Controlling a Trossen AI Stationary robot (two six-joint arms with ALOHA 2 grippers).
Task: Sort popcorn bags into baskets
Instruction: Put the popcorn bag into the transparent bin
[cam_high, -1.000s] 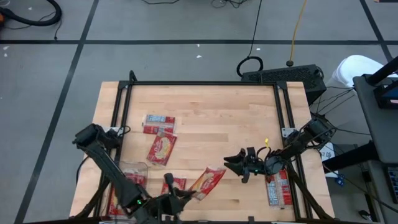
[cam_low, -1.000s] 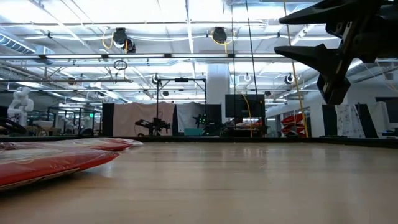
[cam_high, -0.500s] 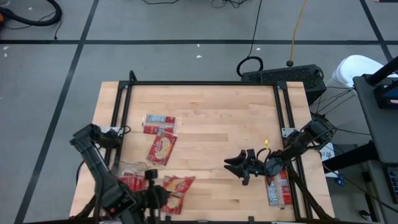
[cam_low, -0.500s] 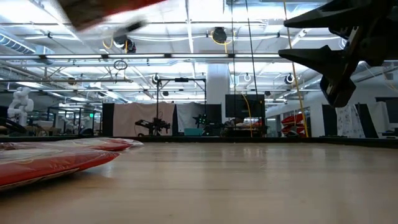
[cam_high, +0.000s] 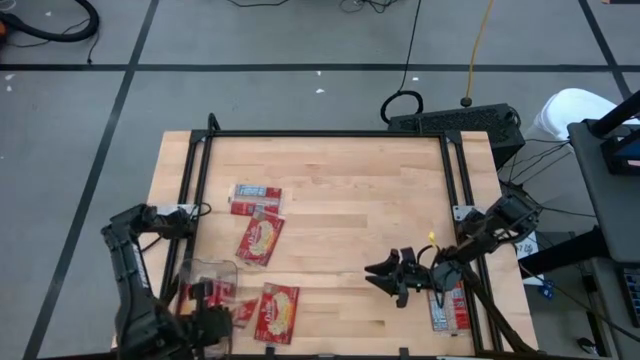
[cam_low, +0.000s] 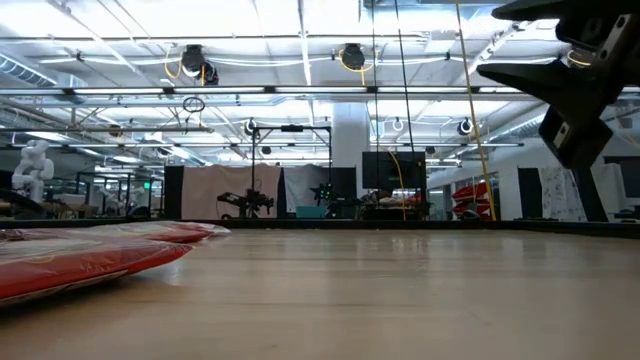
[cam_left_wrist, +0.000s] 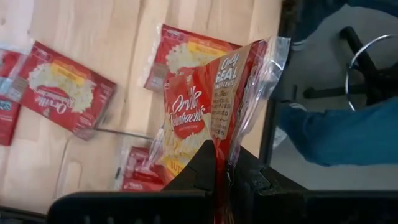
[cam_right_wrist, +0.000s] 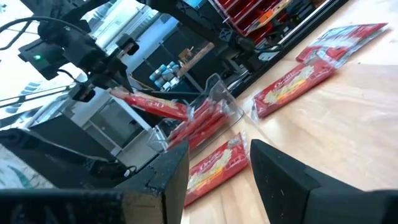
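My left gripper (cam_high: 205, 300) is at the near left corner, above the see-through bin (cam_high: 207, 270), shut on a red popcorn bag (cam_left_wrist: 202, 106). The right wrist view shows that bag (cam_right_wrist: 152, 104) edge-on over the bin (cam_right_wrist: 214, 109), which has red packets in it. Another bag (cam_high: 276, 312) lies flat just right of the bin. Two more (cam_high: 260, 240) (cam_high: 255, 198) lie farther back on the table. My right gripper (cam_high: 385, 278) hovers open over the table's right half, touching nothing. My left gripper pinches the bag between its two fingers by one edge (cam_left_wrist: 219, 158). The bag stretches away from the fingers, lifted clear above the bin and turned on edge. The fingers hide the contact itself.
One red packet lies by the right frame rail under my right arm. A black metal frame (cam_high: 325, 134) runs round the table. A person's leg and a chair base show beyond the near edge in the left wrist view. Bare wood fills the table's middle and far part.
My left gripper has carried the held bag from the near middle of the table toward the left edge, ending over the bin, with the bag lifted throughout. The bag on the table beside the bin stayed put. My right gripper has drifted a little toward the near edge.
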